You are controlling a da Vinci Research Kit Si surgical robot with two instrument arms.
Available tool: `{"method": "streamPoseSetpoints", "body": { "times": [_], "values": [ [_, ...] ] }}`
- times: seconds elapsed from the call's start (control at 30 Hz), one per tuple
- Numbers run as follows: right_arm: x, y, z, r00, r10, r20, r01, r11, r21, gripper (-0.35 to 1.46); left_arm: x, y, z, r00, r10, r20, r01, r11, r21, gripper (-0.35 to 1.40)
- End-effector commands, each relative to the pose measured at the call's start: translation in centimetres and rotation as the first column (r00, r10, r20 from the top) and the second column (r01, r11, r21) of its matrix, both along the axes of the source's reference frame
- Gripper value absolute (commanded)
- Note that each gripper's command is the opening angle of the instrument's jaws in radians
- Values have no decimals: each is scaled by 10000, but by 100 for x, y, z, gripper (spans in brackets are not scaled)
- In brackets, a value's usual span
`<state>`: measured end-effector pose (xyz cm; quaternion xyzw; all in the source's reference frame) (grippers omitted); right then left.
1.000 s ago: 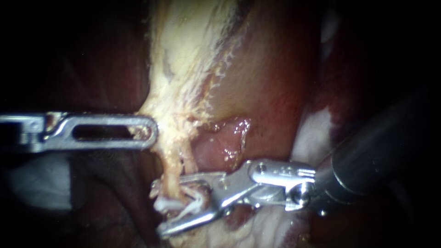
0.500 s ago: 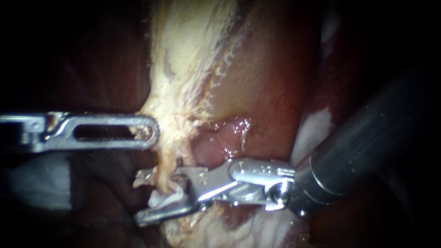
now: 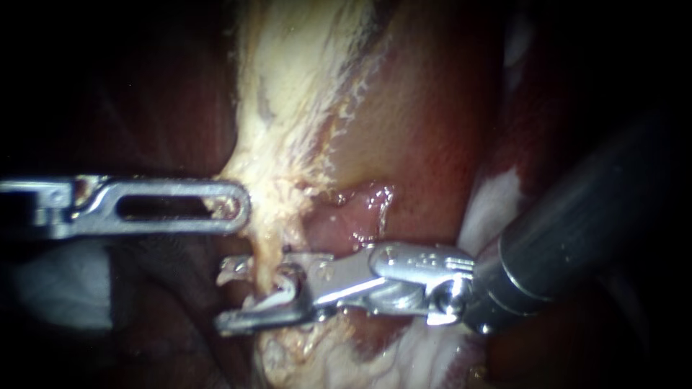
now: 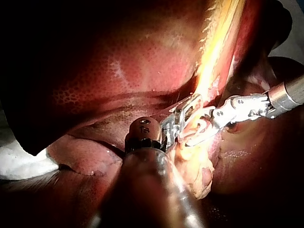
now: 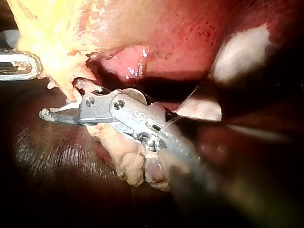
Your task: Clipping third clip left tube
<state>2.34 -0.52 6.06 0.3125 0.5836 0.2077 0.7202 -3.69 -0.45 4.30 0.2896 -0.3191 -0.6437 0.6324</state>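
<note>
A pale tube runs down from the yellowish-white tissue. My right instrument comes in from the right, one jaw on each side of this tube. A white clip sits between the jaws and both stand open around it. In the right wrist view the same jaws straddle the frayed strand. My left instrument lies level from the left. Its slotted jaws are shut on the edge of the pale tissue just above the clip site, which the left wrist view also shows.
Dark liver lies at the left. Reddish-tan gallbladder wall lies right of the pale band, with moist pink tissue under it. White gauze shows beside the right shaft. More gauze lies beside the left shaft.
My right instrument has slid left across the tube, and its jaws have narrowed only a little and are still open. The left instrument has held still.
</note>
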Motion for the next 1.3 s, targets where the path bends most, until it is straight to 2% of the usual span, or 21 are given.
{"method": "streamPoseSetpoints", "body": {
  "times": [0.03,0.27,0.87,1.0,1.03,1.1,1.3],
  "values": [
    [-1,2,0,10000,30,-31,-30,10000,20,41,0,0,0,10000,1,-1,-1,10000,-1,-35],
    [-9,18,-10,9996,226,-192,-223,9996,165,43,0,0,1,10000,1,-1,-1,10000,-3,-35],
    [-7,24,-12,9991,361,-242,-356,9991,211,39,-2,0,2,10000,-6,-5,6,10000,-6,-35],
    [-6,23,-12,9991,360,-242,-355,9992,204,26,-2,0,2,10000,-7,-6,7,10000,-7,-35],
    [-7,22,-12,9991,333,-264,-327,9992,208,14,-2,0,2,10000,-7,-6,7,10000,-7,-35],
    [-12,20,-12,9991,193,-378,-180,9992,351,-35,-2,0,2,10000,-7,-6,7,10000,-7,-35],
    [-17,20,-13,9992,229,-336,-211,9984,525,-35,-1,0,2,10000,-3,-4,3,10000,-7,-35]
  ]
}}
